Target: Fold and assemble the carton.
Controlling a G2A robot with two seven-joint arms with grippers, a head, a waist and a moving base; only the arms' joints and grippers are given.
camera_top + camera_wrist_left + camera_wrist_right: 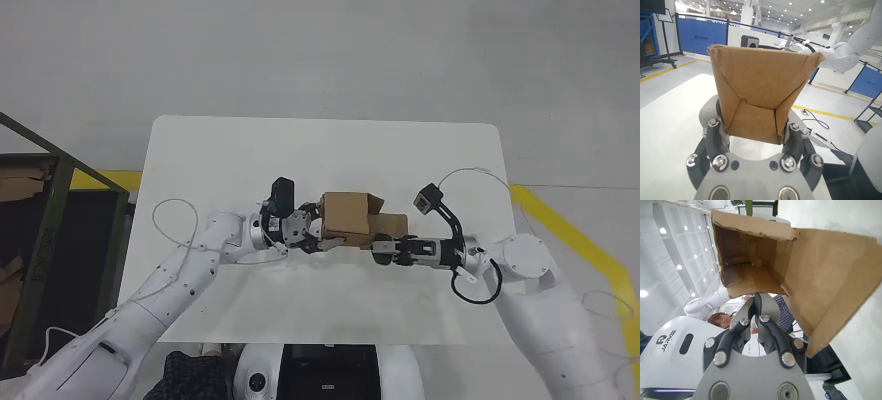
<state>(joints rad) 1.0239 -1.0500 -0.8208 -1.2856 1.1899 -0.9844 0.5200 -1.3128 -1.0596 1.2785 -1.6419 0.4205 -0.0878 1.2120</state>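
Note:
A brown cardboard carton (345, 215) is held well above the white table (300, 150), near its front middle, between both grippers. My left gripper (313, 236) grips the carton's folded end, one finger on each side wall (791, 132); this end (761, 79) looks closed by its flaps. My right gripper (377, 246) is at the opposite, open end. Its fingers (761, 306) are pressed together at the edge of the lower flap (757, 285). A large flap (829, 275) stands out sideways, and the inside is hollow.
A dark rack (40, 230) with cardboard sheets stands off the table's left side. A thin cable (175, 215) loops over the table by the left arm. Bare tabletop stretches behind the carton. Yellow floor tape (555, 215) runs at the right.

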